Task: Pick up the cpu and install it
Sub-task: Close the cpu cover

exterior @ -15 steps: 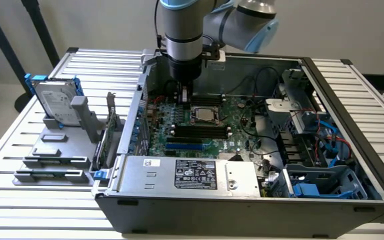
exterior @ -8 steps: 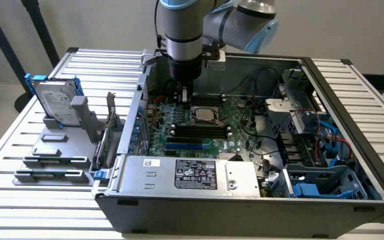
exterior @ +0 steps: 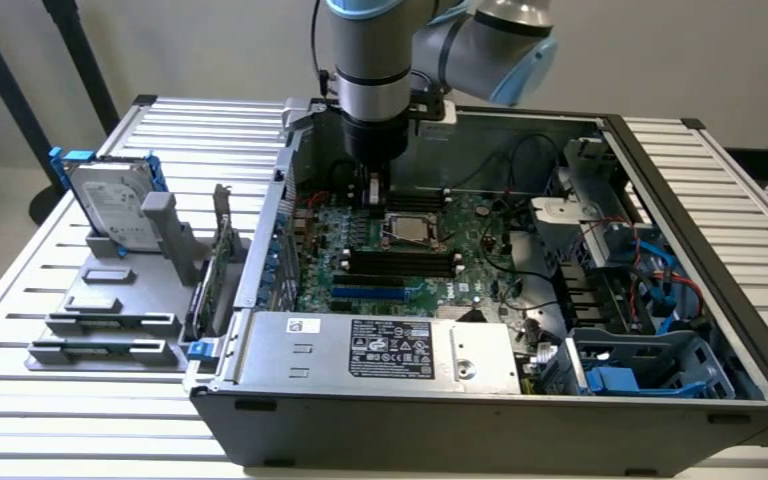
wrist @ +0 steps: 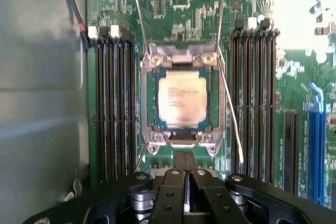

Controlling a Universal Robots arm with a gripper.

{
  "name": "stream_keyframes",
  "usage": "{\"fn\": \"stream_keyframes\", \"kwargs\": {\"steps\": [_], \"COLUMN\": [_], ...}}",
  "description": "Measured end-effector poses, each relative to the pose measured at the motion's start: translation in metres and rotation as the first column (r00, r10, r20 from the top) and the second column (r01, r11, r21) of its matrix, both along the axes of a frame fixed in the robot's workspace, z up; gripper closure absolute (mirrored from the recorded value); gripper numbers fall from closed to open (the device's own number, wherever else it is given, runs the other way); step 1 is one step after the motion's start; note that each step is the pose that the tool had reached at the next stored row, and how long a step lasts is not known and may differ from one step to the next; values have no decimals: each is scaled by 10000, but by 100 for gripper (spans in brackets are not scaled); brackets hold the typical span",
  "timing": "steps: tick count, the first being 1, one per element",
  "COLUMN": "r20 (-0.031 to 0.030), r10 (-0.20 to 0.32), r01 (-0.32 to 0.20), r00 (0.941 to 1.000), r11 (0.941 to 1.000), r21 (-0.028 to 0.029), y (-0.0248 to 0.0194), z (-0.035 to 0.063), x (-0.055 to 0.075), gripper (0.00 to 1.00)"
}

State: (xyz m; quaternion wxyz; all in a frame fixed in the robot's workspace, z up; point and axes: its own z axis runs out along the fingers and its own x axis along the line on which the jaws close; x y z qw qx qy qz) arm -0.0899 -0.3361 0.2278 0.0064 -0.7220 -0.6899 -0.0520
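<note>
The jaws are seen pressed together, finger against finger, and nothing is gripped between them. The gripper [wrist: 185,157] is held over the motherboard [wrist: 178,9], with its tips at the edge of the socket frame [wrist: 148,103]. Whether the tips touch the board cannot be told.

The cpu [wrist: 182,99] is found lying flat inside that frame, pale silver top upward, clear of the fingers. A thin wire lever [wrist: 231,114] is seen slanting along one side of the frame. The socket is flanked on two sides by banks of black memory slots [wrist: 113,108].

In the exterior view the arm [exterior: 371,60] is seen pointing straight down into the open computer case [exterior: 491,425]. There the gripper [exterior: 376,190] is placed just on the far side of the cpu [exterior: 411,229], slightly towards the exterior view's left. A silver power supply [exterior: 371,350] is mounted along the near wall of the case.

Outside the case, on the exterior view's left, a hard drive [exterior: 111,205] with a blue bracket is stood upright in a grey stand [exterior: 104,310] on the slatted table [exterior: 11,400].
</note>
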Motion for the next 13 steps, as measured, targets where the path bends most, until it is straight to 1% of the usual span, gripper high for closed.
{"fn": "stream_keyframes", "kwargs": {"steps": [4, 6, 9, 13], "r20": [-1, -2, -1, -1], "r10": [1, 2, 0, 3], "r01": [-1, -2, 0, -3], "r00": [10000, 10000, 10000, 10000], "r11": [10000, 10000, 10000, 9999], "r21": [21, 39, 78, 152], "y": [-35, -50, -70, -93], "z": [59, 105, 190, 329], "x": [184, 274, 410, 594], "gripper": [89, 89, 89, 89]}}
